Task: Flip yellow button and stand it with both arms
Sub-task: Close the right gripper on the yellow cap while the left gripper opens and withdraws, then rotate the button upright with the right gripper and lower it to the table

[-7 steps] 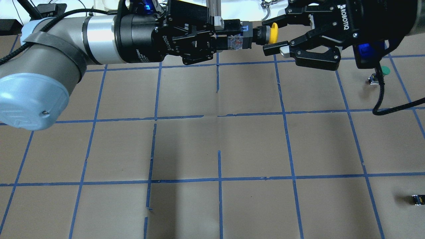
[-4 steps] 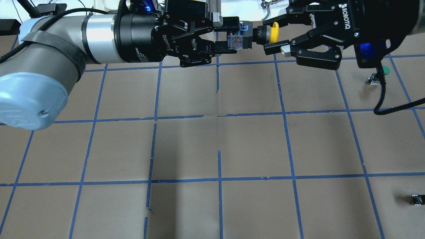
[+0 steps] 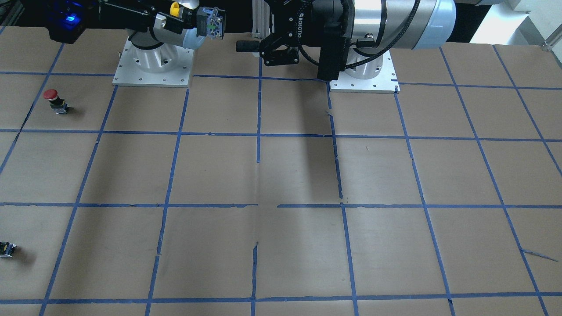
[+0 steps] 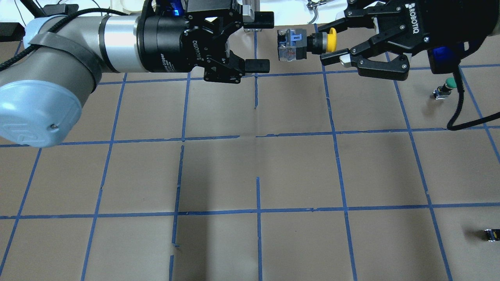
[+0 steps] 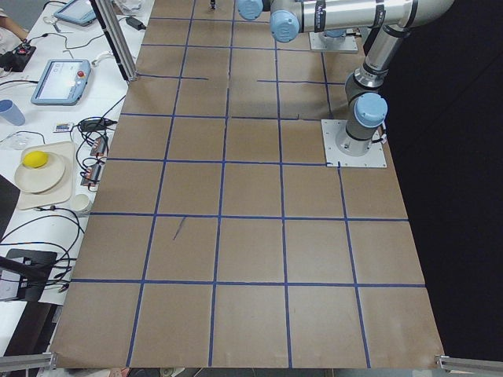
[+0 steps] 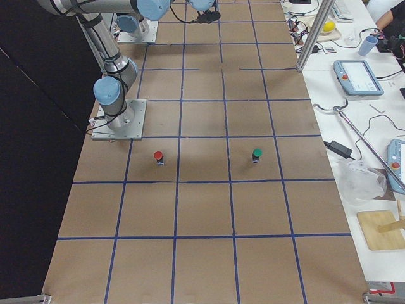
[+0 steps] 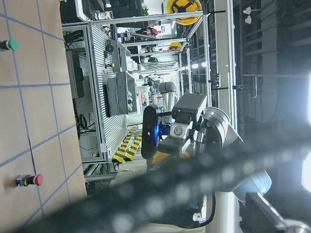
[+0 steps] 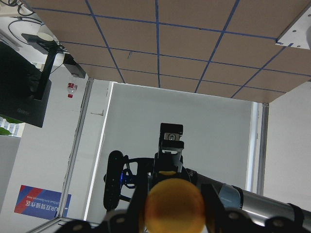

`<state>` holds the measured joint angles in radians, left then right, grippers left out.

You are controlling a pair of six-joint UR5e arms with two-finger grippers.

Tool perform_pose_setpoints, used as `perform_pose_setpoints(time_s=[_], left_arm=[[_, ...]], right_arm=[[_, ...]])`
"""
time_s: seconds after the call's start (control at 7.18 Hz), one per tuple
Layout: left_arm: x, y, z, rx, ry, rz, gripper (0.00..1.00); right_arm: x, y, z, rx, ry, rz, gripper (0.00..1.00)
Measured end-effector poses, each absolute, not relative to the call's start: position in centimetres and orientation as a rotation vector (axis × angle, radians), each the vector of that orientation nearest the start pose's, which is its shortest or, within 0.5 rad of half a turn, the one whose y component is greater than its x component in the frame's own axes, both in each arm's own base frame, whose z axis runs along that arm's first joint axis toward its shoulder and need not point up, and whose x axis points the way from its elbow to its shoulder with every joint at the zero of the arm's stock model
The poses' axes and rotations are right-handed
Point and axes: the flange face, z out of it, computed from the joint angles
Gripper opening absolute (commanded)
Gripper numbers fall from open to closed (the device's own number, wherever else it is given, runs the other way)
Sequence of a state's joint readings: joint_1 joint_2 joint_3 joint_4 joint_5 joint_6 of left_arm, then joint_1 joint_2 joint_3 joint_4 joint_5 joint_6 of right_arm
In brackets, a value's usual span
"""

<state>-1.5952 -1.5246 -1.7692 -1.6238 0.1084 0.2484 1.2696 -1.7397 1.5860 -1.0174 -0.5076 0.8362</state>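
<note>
The yellow button (image 4: pixel 297 43) hangs in the air at the table's far side, lying level, its yellow cap (image 4: pixel 331 40) toward the right arm and its blocky base toward the left arm. My right gripper (image 4: pixel 333 45) is shut on the button at its neck, just behind the cap. My left gripper (image 4: pixel 260 41) is open and empty, its fingers (image 4: pixel 258 65) spread just left of the base and apart from it. In the front view the button (image 3: pixel 210 22) shows at the top left. The right wrist view shows the blurred yellow cap (image 8: pixel 174 208) between the fingers.
A green-capped button (image 4: pixel 450 83) stands at the far right. A red-capped button (image 3: pixel 52 98) stands on the robot's right side. Its tiny dark switch block (image 4: pixel 491 234) lies near the right edge. The table is brown paper with blue tape grid lines.
My left gripper has opened, let go of the button's base and drawn back to the left. My right gripper keeps the button and has shifted slightly right.
</note>
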Motion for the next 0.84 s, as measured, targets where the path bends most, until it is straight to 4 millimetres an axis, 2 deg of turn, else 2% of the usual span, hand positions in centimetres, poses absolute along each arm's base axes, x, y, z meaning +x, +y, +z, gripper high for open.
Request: perform_pose_setpoints(time_s=[0.28, 0.42, 0.56, 0.84], left_arm=[[-23.5, -46.9, 50.5, -0.040, -1.883, -0.027, 0.99], [-22.8, -47.8, 50.7, -0.029, -2.029, 0.007, 0.99], [-21.9, -49.1, 50.0, -0.017, -2.202, 0.074, 0.98], [-19.1, -52.4, 46.6, 0.036, -2.593, 0.189, 0.98]], right_arm=[[6.2, -44.7, 54.9, 1.313, 1.834, 0.539, 0.09], [5.0, -45.0, 53.9, 1.237, 1.992, 0.455, 0.10], [3.9, -45.0, 52.7, 1.103, 2.188, 0.384, 0.10], [1.6, -44.7, 50.6, 0.676, 2.591, 0.293, 0.09]])
